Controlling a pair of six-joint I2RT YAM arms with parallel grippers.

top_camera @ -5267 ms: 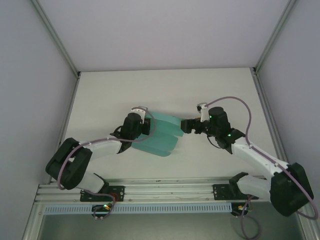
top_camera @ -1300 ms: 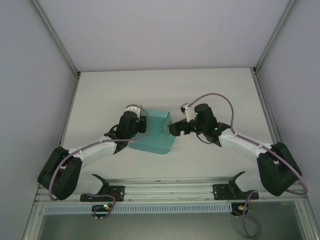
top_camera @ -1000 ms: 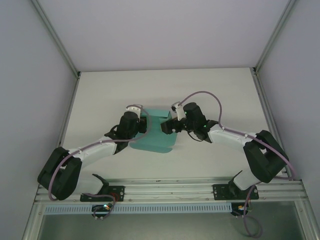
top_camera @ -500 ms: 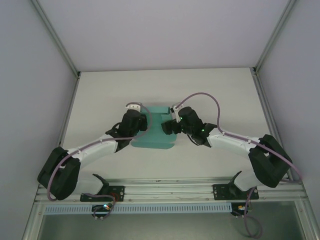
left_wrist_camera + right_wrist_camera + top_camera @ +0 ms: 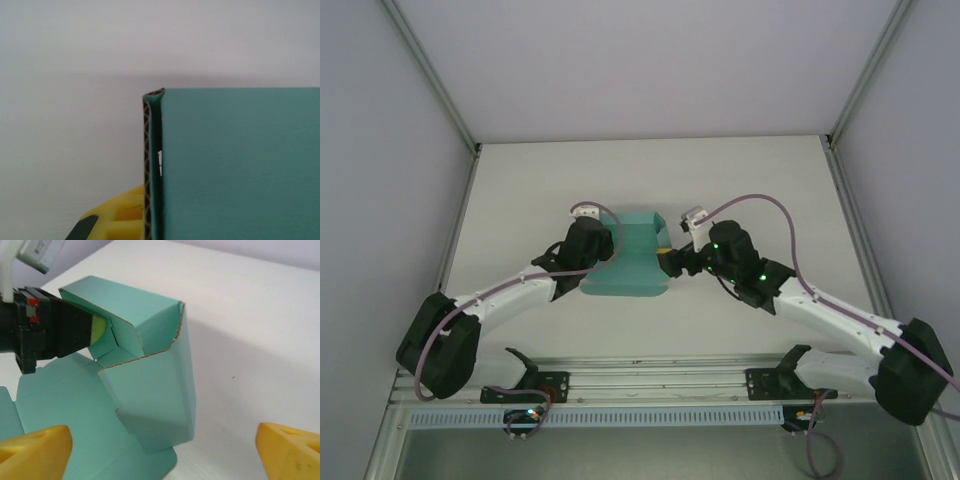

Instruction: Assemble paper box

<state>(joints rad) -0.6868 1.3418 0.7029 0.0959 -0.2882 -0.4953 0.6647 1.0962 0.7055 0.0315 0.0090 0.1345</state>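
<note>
Teal card paper box (image 5: 155,390), corrugated edges (flaps half-raised), left gripper (image 5: 100,331) pinching

paper box (image 5: 625,268): we count one
arms: two, left arm (image 5: 510,292) and right arm (image 5: 825,312)
grippers: two, left gripper (image 5: 608,245) and right gripper (image 5: 667,263)
counter (image 5: 720,180): one

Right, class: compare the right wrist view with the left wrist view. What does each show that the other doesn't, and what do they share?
Right wrist view: the paper box half folded, walls standing over its flat panel, the left gripper at one wall, the right gripper open. Left wrist view: the wall's corrugated edge close up, a yellow finger beside it. Shared: teal card and white table.
</note>
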